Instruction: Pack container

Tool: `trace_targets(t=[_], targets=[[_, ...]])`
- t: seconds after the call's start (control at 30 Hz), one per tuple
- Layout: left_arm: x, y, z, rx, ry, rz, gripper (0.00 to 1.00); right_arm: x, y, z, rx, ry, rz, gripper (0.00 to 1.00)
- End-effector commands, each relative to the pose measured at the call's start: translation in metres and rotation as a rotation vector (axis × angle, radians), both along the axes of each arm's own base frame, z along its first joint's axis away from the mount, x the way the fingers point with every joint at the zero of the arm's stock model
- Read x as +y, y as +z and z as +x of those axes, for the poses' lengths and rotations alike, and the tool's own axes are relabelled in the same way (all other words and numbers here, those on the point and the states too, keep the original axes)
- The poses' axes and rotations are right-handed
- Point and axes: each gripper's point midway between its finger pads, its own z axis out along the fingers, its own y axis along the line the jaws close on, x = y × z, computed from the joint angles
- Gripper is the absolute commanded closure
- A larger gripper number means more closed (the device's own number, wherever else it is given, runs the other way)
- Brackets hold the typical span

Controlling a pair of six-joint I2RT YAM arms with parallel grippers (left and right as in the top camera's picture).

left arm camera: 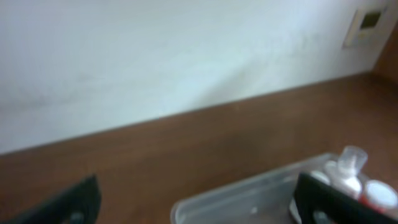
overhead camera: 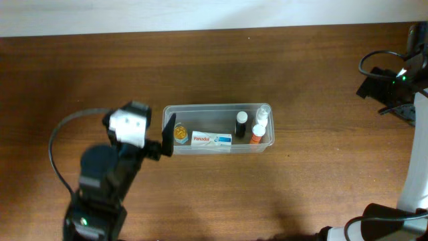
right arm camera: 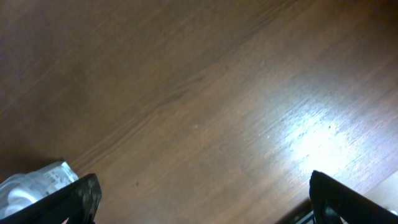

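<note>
The clear plastic container [overhead camera: 214, 107] sits mid-table. Inside it lie a small yellow item [overhead camera: 180, 135], a white Panadol box [overhead camera: 212, 140], a white-capped black bottle [overhead camera: 241, 124], a clear-capped bottle [overhead camera: 261, 115] and an orange bottle [overhead camera: 257, 134]. My left gripper [overhead camera: 164, 142] is open and empty, right at the container's left end. The left wrist view shows its fingers [left arm camera: 199, 205] wide apart, with the container's end [left arm camera: 249, 193] and bottles [left arm camera: 348, 171] between and beyond them. My right gripper [overhead camera: 378, 86] is open and empty far to the right. Its wrist view [right arm camera: 202, 199] shows bare wood and a container corner [right arm camera: 37, 180].
The brown wooden table [overhead camera: 301, 187] runs to a pale wall at the back [overhead camera: 200, 13]. Black cables loop by the left arm [overhead camera: 57, 144] and by the right arm [overhead camera: 374, 60]. A wall switch plate [left arm camera: 367, 25] shows in the left wrist view.
</note>
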Motion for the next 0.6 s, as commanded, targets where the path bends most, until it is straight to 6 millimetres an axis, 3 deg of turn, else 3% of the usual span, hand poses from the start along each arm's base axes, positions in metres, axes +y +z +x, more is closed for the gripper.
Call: trace_targets(t=[0.0, 0.3, 0.57], targets=[[0.012, -0.024, -0.017, -0.075, 0.016, -0.004, 0.01, -0.003, 0.008, -0.001, -0.02, -0.005, -0.022, 0.02], [0.027, -0.065, -0.042, -0.183, 0.053, -0.027, 0.0, -0.003, 0.008, -0.001, -0.02, -0.005, -0.022, 0.02], [0.038, -0.097, -0.046, -0.183, 0.089, -0.024, 0.01, -0.003, 0.008, -0.001, -0.02, -0.005, -0.022, 0.02]])
